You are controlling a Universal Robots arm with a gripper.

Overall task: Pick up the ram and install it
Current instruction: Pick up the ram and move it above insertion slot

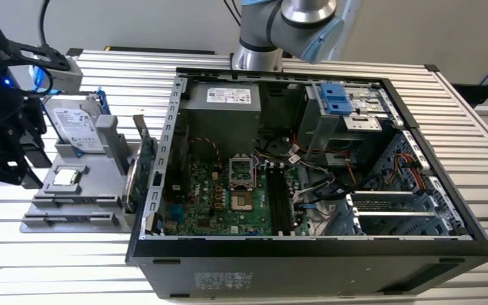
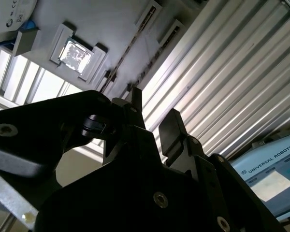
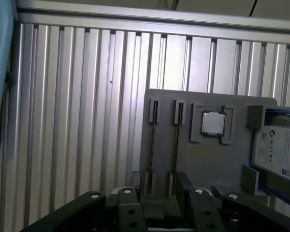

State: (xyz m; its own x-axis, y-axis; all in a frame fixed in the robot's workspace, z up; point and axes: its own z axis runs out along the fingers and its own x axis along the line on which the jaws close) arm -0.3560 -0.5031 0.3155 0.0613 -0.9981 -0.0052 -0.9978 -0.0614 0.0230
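My gripper (image 1: 8, 170) hangs at the exterior view's far left, beside the grey fixture tray (image 1: 100, 181) and a little above the table. It is open in both wrist views, with nothing between the fingers (image 3: 128, 203). The gripper (image 3: 159, 205) is over the near ends of the tray's two narrow slots (image 3: 153, 145). A thin dark line runs along each slot. Whether that line is the ram on edge, I cannot tell. The motherboard's long black slots (image 1: 278, 200) lie inside the open computer case (image 1: 312, 248).
On the tray are a silver hard drive (image 1: 76, 124) with blue rails and a square processor chip (image 1: 66, 178). A green expansion card (image 1: 147, 162) stands between the tray and the case. The ribbed aluminium table (image 1: 58, 260) surrounds everything. The arm's base (image 1: 257, 57) stands behind the case.
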